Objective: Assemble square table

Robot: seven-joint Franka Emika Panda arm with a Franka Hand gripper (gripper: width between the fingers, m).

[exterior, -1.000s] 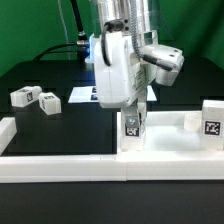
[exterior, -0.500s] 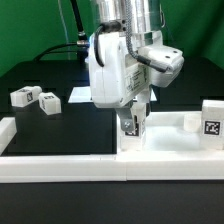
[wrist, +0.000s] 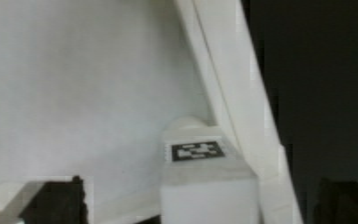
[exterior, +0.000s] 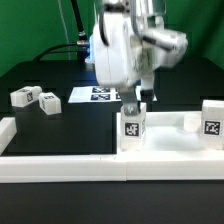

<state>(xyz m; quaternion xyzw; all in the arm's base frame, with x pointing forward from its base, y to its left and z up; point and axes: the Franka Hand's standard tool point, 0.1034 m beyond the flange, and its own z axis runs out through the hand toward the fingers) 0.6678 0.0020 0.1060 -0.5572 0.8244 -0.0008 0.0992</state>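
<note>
Since a second ago, raised the gripper (exterior: 138,98) off the tagged table leg (exterior: 132,125) and spread the fingers wide. Holding nothing now, hovering just above that leg at frame centre. Left the leg upright on a corner of the square tabletop panel (exterior: 170,142), lower centre-right, just behind the border wall (exterior: 60,166). Cannot tell whether fully seated. Next, probably fetch the loose leg (exterior: 22,97) at middle left. Descend straight, straddle the block squarely, close only once centred, and avoid nudging the neighbouring leg (exterior: 47,102).
</note>
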